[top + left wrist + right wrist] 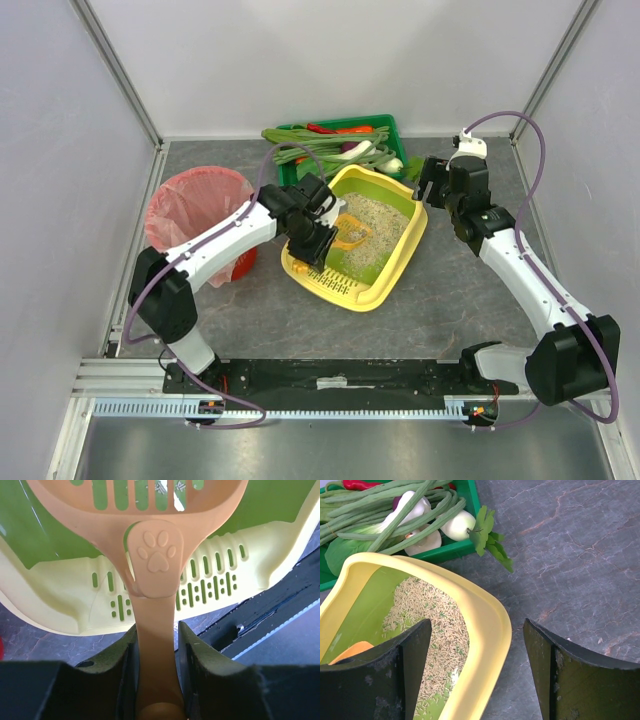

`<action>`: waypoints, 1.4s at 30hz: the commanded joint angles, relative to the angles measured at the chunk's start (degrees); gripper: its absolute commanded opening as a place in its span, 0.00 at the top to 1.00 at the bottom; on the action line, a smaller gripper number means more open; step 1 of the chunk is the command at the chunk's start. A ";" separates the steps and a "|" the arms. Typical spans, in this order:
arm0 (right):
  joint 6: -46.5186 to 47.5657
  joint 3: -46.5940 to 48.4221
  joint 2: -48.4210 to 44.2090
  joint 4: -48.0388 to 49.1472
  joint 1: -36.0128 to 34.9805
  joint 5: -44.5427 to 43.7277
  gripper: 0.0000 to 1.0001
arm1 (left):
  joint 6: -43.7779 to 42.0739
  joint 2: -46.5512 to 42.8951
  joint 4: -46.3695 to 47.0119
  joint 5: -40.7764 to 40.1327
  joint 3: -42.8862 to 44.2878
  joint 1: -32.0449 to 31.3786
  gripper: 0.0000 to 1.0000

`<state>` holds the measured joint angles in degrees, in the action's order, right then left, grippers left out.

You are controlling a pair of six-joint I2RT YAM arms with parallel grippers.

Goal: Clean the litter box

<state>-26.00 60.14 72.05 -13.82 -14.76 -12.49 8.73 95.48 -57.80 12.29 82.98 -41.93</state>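
The litter box [409,252] lies mid-table, yellow rim, lime-green inside, with pale litter [378,224] and a slotted ledge [331,283] at its near end. My left gripper [322,241] is shut on the handle of an orange slotted scoop [351,231], whose head is over the litter. In the left wrist view the scoop [155,555] runs out between the fingers [200,650], above the ledge [210,587]. My right gripper [430,183] is open and hovers beside the box's far right rim corner [485,630], neither finger over the litter [430,615].
A dark green crate [390,126] of vegetables stands behind the litter box, touching its far end; it also shows in the right wrist view [472,500]. A red bin with a pink bag [200,205] stands left of the left arm. Enclosure walls surround the table.
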 commanded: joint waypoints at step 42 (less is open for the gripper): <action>-0.45 -0.28 -2.79 1.26 0.26 -1.22 0.18 | -2.59 1.28 -2.85 -0.55 3.86 0.34 0.98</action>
<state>-26.00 59.64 70.65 -13.85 -14.76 -12.53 8.38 96.20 -59.79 11.22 84.29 -41.76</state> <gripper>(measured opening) 0.822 0.395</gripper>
